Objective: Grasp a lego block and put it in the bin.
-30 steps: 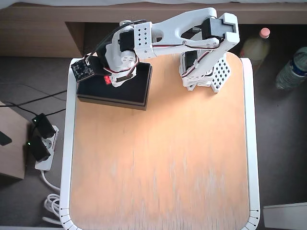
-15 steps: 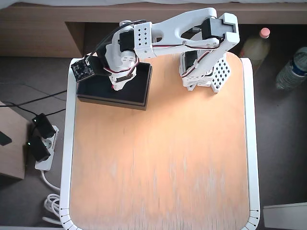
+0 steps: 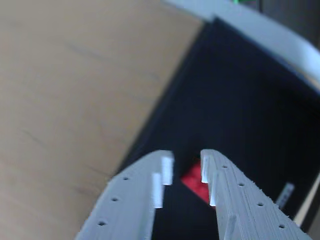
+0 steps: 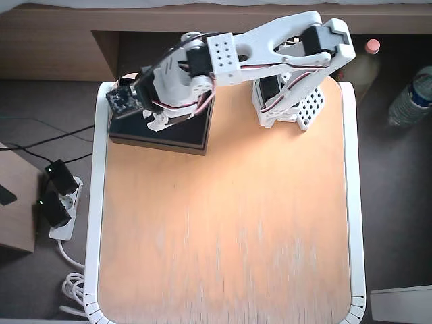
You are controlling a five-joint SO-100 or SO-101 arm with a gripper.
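Observation:
In the wrist view the lego block (image 3: 195, 181) is a small red brick seen between and just beyond my two white fingertips, over the dark floor of the bin (image 3: 240, 100). My gripper (image 3: 186, 159) hangs above the bin with its jaws apart; the block's right side is hidden behind the right finger. I cannot tell whether the block touches that finger. In the overhead view the arm reaches left, and the gripper (image 4: 162, 120) sits over the black bin (image 4: 179, 137) at the table's back left. The block is hidden there.
The bin's white label strip (image 3: 286, 195) shows at the lower right. The arm's base (image 4: 287, 101) stands at the back right of the wooden table (image 4: 229, 229), which has a white rim. A power strip (image 4: 57, 202) and cables lie on the floor left; bottles (image 4: 408, 98) stand right.

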